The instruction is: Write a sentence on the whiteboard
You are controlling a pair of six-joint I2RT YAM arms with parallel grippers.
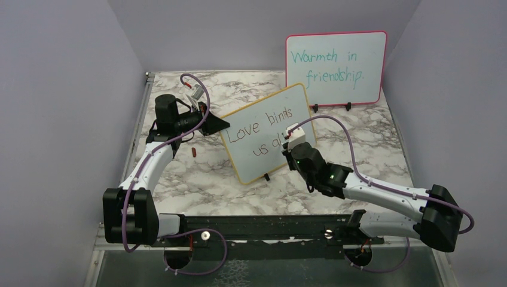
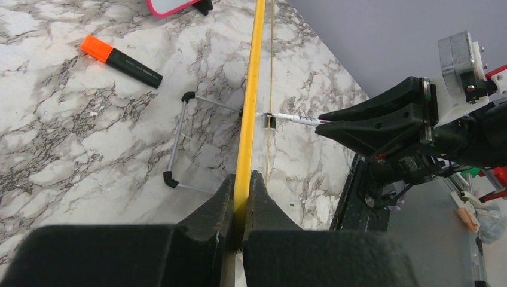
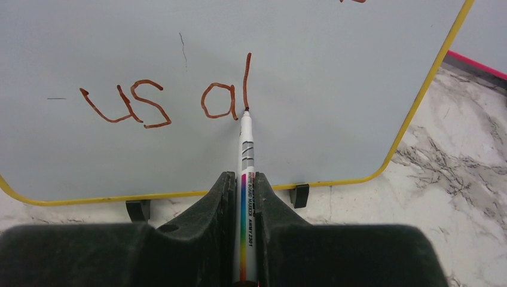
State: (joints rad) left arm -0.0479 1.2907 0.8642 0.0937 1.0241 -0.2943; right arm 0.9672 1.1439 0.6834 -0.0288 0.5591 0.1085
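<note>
L end effector pinches whiteboard edge | R end effector grips 1 marker | pink board x1

We see a smooth, faintly glossy rectangular white board in a thin yellow plastic-looking frame. The grey-veined marble-look tabletop seems polished, and the white rainbow-striped marker looks like shiny plastic.

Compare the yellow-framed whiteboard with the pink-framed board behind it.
Frame: the yellow-framed whiteboard has a yellow rim, the pink-framed board a pink one. Writing: the yellow-framed whiteboard reads "Love binds us al" in reddish-brown, unfinished; the pink-framed board reads "Warmth in friendship." in teal. Handling: the left gripper clamps the yellow-framed whiteboard's edge; nothing touches the pink-framed board. Both are white, round-cornered and stand on black feet.
</note>
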